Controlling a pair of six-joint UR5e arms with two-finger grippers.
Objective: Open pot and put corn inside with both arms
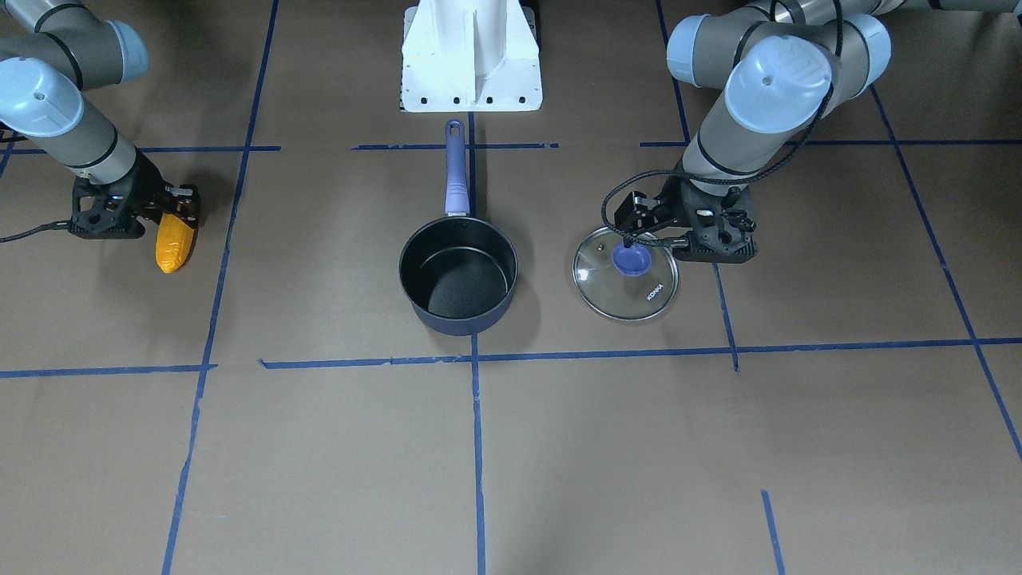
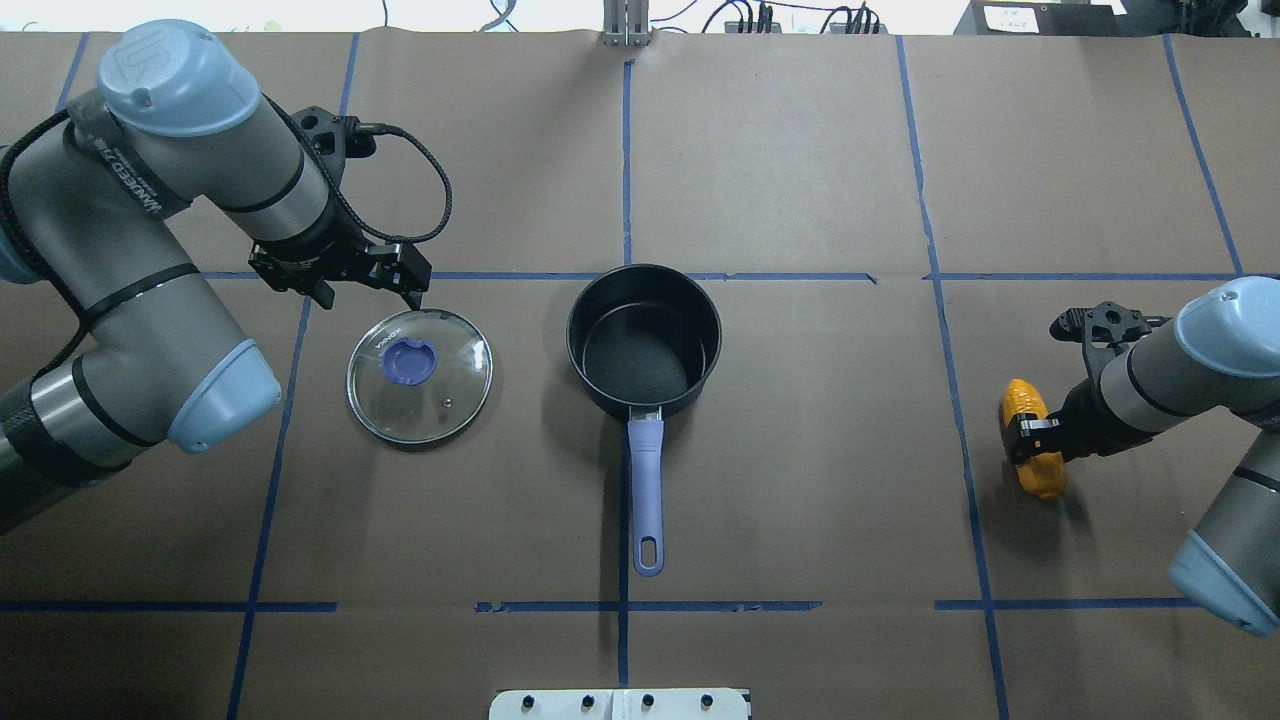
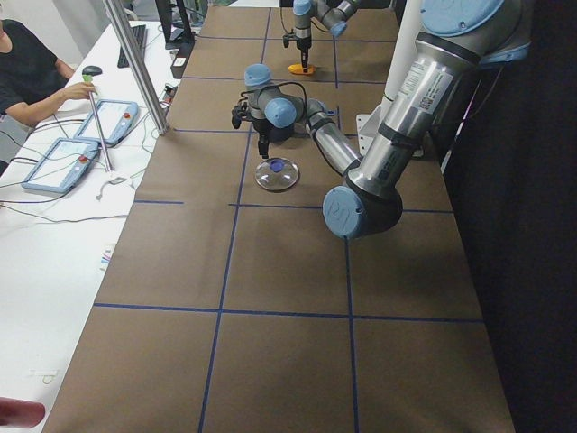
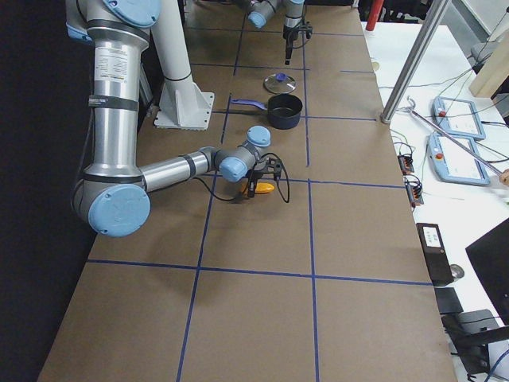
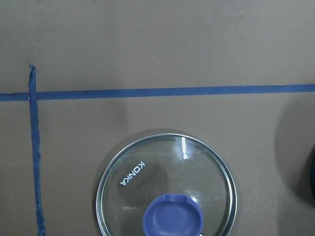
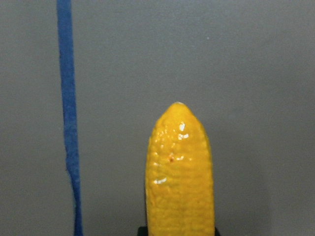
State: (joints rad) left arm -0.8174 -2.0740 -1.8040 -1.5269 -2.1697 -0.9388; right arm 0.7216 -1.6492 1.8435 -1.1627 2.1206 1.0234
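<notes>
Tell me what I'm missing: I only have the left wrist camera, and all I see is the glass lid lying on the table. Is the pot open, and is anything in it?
Observer: The pot stands open and empty, its handle pointing toward the robot's base.
Operator: Where is the corn?
Observer: The corn is far out on the robot's right, with the right gripper closed across it.
Operator: And my left gripper, is it holding anything?
Observer: No, the left gripper is open and empty, hovering above the lid, clear of its knob.
</notes>
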